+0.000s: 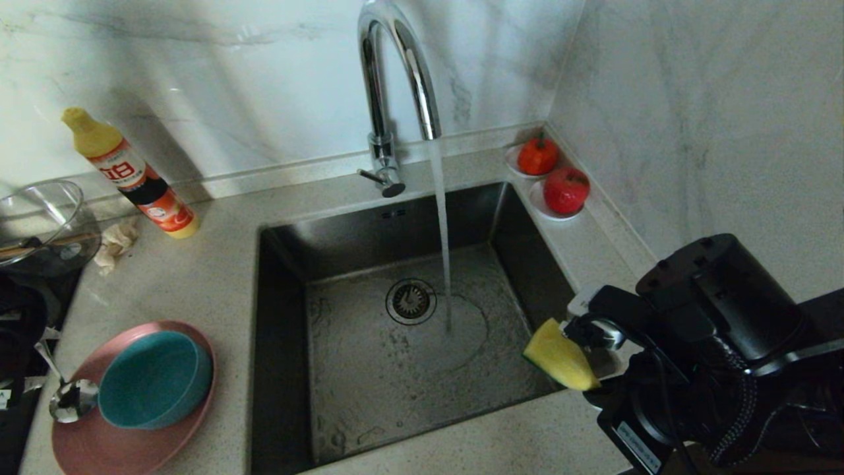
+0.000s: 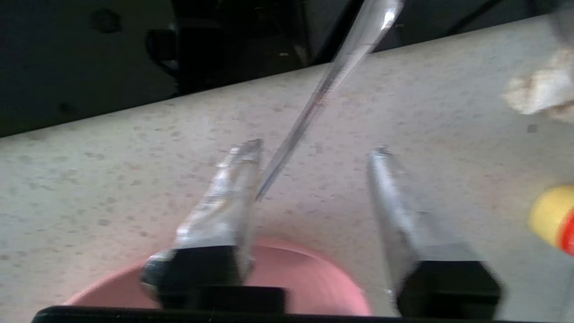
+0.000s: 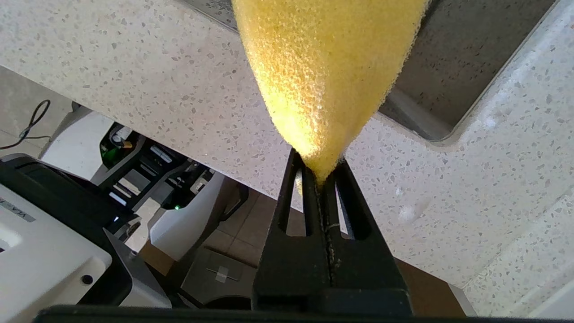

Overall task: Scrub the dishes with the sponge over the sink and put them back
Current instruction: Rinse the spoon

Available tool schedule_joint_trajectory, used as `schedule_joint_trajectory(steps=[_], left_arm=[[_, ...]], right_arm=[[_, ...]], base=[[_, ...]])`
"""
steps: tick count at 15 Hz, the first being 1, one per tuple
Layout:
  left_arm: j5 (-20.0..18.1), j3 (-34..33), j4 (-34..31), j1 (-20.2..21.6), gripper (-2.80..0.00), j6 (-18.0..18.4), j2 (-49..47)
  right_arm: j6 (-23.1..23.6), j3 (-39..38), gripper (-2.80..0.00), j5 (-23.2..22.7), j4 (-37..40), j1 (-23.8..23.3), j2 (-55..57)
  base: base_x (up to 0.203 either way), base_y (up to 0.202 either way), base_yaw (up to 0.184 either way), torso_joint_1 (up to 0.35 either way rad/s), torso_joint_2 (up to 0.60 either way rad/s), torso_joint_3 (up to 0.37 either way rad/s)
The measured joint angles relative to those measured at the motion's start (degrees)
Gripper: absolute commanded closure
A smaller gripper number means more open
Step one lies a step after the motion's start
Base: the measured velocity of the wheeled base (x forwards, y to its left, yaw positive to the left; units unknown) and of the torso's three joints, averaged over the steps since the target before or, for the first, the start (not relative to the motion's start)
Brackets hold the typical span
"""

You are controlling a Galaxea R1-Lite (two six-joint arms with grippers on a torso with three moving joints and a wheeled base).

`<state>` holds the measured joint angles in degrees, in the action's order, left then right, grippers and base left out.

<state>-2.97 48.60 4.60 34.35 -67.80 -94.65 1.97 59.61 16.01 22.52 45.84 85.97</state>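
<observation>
My right gripper (image 3: pixel 320 172) pinches the sponge (image 3: pixel 325 72); left gripper (image 2: pixel 314 150) released around the spoon (image 2: pixel 314 103); bottle (image 1: pixel 132 175) label unreadable.

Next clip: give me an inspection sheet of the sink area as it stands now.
Surface: speckled counter; sink wet, tap running.
Job's things: bowl on plate; spoon leaning on the plate's rim; sponge over the sink's right edge.
Clutter: bottle, cloth scrap, glass bowl, two red fruits on saucers.
Grippers: left tool open over the plate's edge, spoon handle between its fingers; right tool shut on sponge.
Cables: black cable along right arm.
Surroundings: marble walls.
</observation>
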Motion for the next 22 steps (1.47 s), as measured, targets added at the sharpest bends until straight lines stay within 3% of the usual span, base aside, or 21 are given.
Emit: schedule_joint_trajectory(steps=[3, 8, 12, 19, 22], left_arm=[[-0.1, 1.7, -0.9, 0.1, -2.80, -0.4, -0.9], [-0.1, 10.6, -6.5, 0.0, -2.80, -1.1, -5.4], [-3.2, 13.1, -6.0, 0.0, -2.80, -1.1, -6.5], [-5.5, 9.8, -5.6, 0.0, -2.80, -0.8, -6.8], [-5.9, 7.0, 0.2, 0.0, -2.80, -0.6, -6.4]], right_arm=[[0.0, -0.1, 0.00, 0.0, 0.0, 0.0, -0.1], [0.0, -0.1, 0.00, 0.0, -0.4, 0.0, -0.1], [0.0, 0.0, 0.00, 0.0, -0.3, -0.1, -0.1], [0.0, 0.0, 0.00, 0.0, -0.4, -0.1, 0.0], [0.0, 0.0, 0.00, 0.0, -0.3, -0.1, 0.0]], base=[[0.000, 0.000, 0.000, 0.000, 0.00, 0.000], [0.000, 0.000, 0.000, 0.000, 0.00, 0.000], [0.000, 0.000, 0.000, 0.000, 0.00, 0.000], [0.000, 0.000, 0.000, 0.000, 0.00, 0.000], [0.000, 0.000, 0.000, 0.000, 0.00, 0.000]])
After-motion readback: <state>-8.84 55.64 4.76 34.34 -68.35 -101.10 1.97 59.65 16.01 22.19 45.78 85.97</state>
